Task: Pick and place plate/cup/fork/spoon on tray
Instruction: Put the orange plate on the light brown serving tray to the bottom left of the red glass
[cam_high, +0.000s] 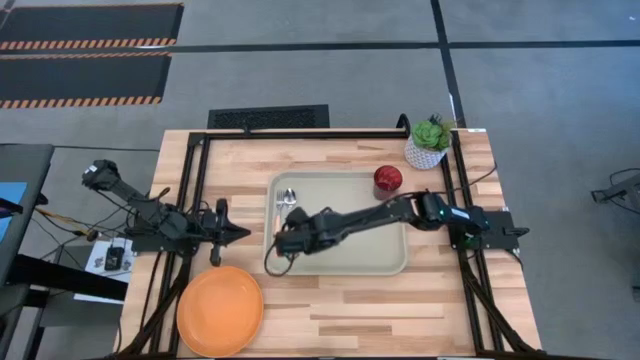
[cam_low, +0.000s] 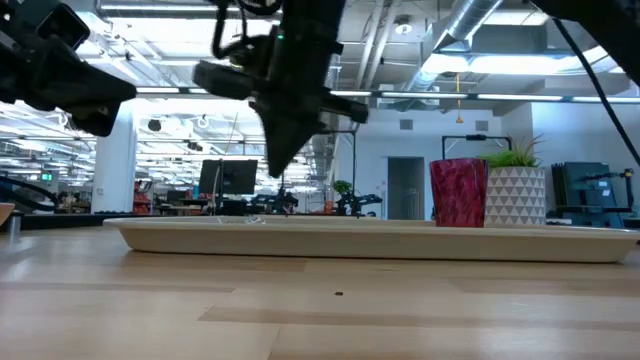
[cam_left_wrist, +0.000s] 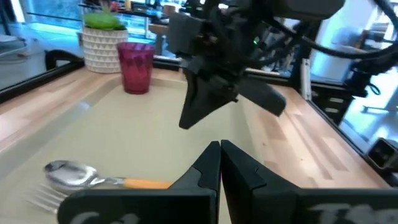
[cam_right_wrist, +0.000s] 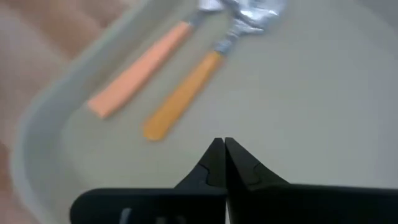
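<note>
The right gripper (cam_high: 283, 243) hangs over the left part of the beige tray (cam_high: 385, 262), its fingers pressed together on nothing, with the spoon (cam_right_wrist: 205, 68) and fork (cam_right_wrist: 140, 68) lying side by side on the tray floor just ahead of its tips. The left gripper (cam_high: 240, 233), fingers likewise closed and empty, waits over the counter (cam_high: 400, 310) just left of the tray. The orange plate (cam_high: 220, 311) rests on the counter near the front left, apart from both grippers, and the dark red cup (cam_high: 388, 179) stands at the tray's far right corner beside the potted plant (cam_high: 430, 141).
</note>
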